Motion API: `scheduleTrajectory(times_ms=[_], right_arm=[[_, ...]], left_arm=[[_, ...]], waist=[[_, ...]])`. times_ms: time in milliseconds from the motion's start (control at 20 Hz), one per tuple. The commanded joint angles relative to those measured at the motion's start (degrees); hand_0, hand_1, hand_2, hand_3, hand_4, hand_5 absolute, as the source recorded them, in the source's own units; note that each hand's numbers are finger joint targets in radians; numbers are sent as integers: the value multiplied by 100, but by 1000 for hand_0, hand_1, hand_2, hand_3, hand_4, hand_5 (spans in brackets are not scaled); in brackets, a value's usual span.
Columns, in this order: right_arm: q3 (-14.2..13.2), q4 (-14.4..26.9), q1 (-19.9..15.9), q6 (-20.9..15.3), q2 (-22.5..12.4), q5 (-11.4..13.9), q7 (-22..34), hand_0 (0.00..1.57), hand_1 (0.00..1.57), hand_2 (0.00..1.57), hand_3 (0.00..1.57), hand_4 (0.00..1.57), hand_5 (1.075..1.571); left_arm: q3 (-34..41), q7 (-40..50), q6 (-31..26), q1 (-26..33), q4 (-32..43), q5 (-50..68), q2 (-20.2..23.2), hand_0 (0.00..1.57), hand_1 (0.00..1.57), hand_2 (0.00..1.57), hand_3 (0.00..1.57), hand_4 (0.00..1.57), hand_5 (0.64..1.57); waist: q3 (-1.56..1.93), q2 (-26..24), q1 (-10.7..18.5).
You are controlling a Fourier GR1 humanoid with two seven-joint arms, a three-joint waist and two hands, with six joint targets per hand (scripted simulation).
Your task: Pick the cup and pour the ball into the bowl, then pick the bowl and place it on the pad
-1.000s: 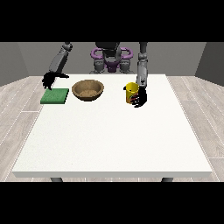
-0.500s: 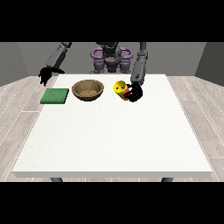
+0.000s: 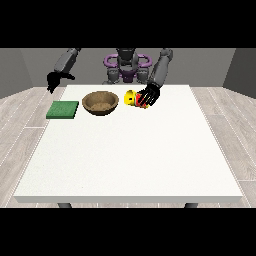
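Observation:
A yellow cup (image 3: 132, 98) is held tipped on its side, mouth toward the bowl, in the hand at the view's right (image 3: 148, 95), whose fingers curl round it. A patch of red shows by the cup under that hand. The brown wooden bowl (image 3: 100, 103) stands on the table just left of the cup. The ball shows as a small dark spot in the cup's mouth. A green square pad (image 3: 63, 110) lies left of the bowl. The hand at the view's left (image 3: 53, 80) hangs above the table's far left corner, beyond the pad, holding nothing.
The large white table (image 3: 130, 155) stretches toward the camera from the bowl and pad. The robot's torso (image 3: 126, 65) stands behind the far edge.
The hand at the view's right has lifted the cup, carried it left toward the bowl and tipped it over. The hand at the view's left has risen away from the pad.

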Motion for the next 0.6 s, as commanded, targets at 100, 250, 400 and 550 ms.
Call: scheduleTrajectory(times_ms=[100, 250, 400, 550], right_arm=[[-189, 709, 21, -157, -86, 42, -125, 0, 0, 227, 212, 384, 1549], [-402, 982, 275, -34, -360, -50, -302, 0, 0, 228, 125, 372, 1547], [-408, 1276, 645, -118, -301, 17, -391, 0, 0, 268, 189, 382, 1541], [-400, 1331, 640, -292, -139, 27, -439, 0, 0, 292, 217, 402, 1538]], left_arm=[[-1043, 1692, -264, -662, 323, -1781, -326, 1400, 1400, 1571, 1571, 1054, 1565], [-1340, 2043, -724, -603, 188, -2195, -575, 1400, 1400, 1571, 1571, 1054, 1565], [-1766, 2461, -1308, -759, 145, -2755, -649, 1346, 1346, 1571, 1571, 940, 1548], [-1873, 2747, -2074, -1166, 85, -2958, -858, 1170, 1170, 1571, 1493, 910, 1535]], waist=[[-5, -523, 552], [-18, -821, 964], [-14, -1316, 1229], [-21, -1332, 1238]])
